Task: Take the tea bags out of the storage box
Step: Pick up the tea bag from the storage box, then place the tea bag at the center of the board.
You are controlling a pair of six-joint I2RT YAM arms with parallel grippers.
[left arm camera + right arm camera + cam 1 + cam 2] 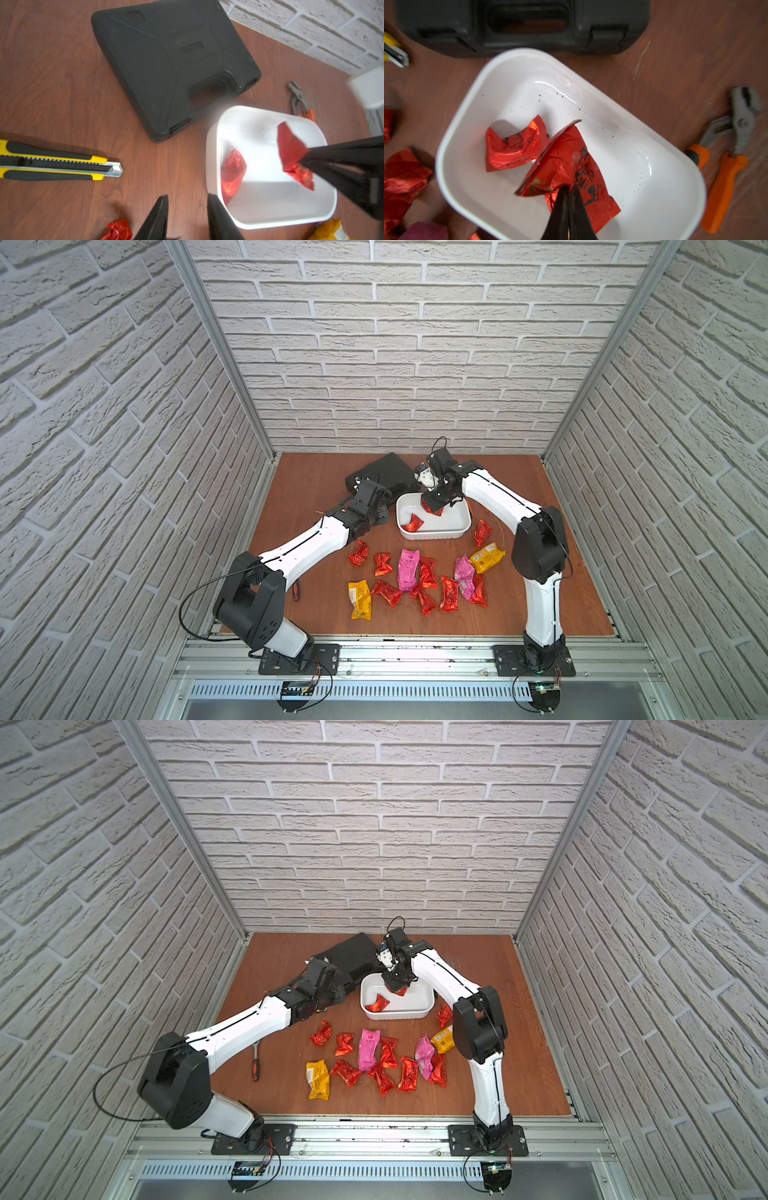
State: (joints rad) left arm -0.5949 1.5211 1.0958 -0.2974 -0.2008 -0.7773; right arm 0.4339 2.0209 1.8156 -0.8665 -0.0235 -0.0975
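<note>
Red foil sits clenched in the right gripper (569, 188): 1 tea bag (566, 164), held over the white storage box (643, 187), where 1 more red packet (512, 147) lies on its floor. Extraction looks nearly done. Next, I judge: lift clear of the rim and carry it to the loose packets (408, 574) on the wooden table (498, 618). Left gripper (187, 198) hangs parted, empty, beside the box.

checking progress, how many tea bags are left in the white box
2. A loose red tea bag lies on the floor of the white storage box; a second red tea bag is pinched in the shut right hand over the box. None seem hidden.
</note>
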